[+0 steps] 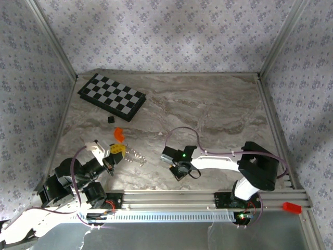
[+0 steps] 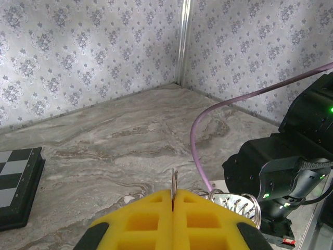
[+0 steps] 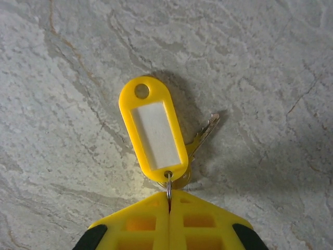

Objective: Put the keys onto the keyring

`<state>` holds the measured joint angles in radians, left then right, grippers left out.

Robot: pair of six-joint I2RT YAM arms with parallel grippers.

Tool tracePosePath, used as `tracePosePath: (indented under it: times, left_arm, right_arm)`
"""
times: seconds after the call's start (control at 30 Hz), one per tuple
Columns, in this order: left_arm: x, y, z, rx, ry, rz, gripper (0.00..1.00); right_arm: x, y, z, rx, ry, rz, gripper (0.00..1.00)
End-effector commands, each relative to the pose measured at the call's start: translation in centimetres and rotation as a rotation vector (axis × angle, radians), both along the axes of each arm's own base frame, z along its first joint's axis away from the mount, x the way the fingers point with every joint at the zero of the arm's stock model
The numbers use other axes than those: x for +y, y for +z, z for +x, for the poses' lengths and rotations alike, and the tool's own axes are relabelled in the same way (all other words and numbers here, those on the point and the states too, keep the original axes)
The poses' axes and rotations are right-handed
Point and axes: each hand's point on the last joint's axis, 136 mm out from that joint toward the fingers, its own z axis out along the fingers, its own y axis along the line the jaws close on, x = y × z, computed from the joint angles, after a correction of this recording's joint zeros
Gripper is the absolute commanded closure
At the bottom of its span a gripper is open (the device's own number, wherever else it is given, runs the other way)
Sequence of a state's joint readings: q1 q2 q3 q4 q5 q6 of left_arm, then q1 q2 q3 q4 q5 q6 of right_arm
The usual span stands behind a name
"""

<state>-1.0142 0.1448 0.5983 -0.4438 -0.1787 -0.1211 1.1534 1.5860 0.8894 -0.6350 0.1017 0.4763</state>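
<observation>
Both shut. My left tool [image 2: 172, 197], arm high and level, pinches keyring [image 2: 233, 201]; my right tool [image 3: 169, 197], wrist down toward tabletop [image 3: 62, 62], pinches yellow-tagged key [image 3: 156, 130] by its ring.

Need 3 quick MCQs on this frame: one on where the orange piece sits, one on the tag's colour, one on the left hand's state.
1. Where is the orange piece?
A) between the checkerboard and the left hand
B) on the checkerboard
C) by the right arm's base

2. What colour is the tag at the right hand?
A) red
B) yellow
C) blue

3. What is the left hand doing?
A) open wide
B) shut on the keyring
C) shut on the checkerboard

Answers:
1 A: the top view shows it just beyond the hand, short of the board.
2 B: the right wrist view shows a yellow tag, with a key behind it.
3 B: the left wrist view shows the fingers closed on the thin ring.
</observation>
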Motion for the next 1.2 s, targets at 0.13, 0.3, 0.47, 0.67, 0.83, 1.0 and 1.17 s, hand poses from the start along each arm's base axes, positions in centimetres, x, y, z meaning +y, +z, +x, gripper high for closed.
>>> tracePosePath:
  times: [0.13, 0.3, 0.47, 0.67, 0.83, 1.0, 1.17]
  left_arm:
    - [0.2, 2.0, -0.3, -0.050, -0.009, -0.066, 1.00]
    - [0.1, 1.9, -0.3, -0.045, -0.013, -0.069, 1.00]
    - [0.0, 1.8, -0.4, -0.040, -0.018, -0.070, 1.00]
    - [-0.2, 1.8, -0.6, -0.041, -0.037, -0.075, 1.00]
    - [-0.4, 1.8, -0.6, -0.038, -0.044, -0.070, 1.00]
    - [-0.4, 1.8, -0.5, -0.038, -0.039, -0.070, 1.00]
    - [-0.4, 1.7, -0.5, -0.036, -0.039, -0.069, 1.00]
  right_arm:
    - [-1.3, 0.0, -0.4, 0.011, -0.027, -0.092, 0.95]
    - [-0.3, 0.8, -0.5, 0.000, -0.037, 0.004, 0.73]
    - [0.3, 2.0, -0.8, -0.010, -0.074, 0.141, 0.55]
    - [-0.1, 2.3, -0.8, -0.038, -0.110, 0.353, 0.45]
    - [-0.9, 2.6, -0.8, -0.082, -0.078, 0.378, 0.45]
    - [-0.7, 2.6, -1.3, -0.121, 0.002, 0.342, 0.47]
    - [-0.9, 1.9, -1.2, -0.174, 0.053, 0.234, 0.50]
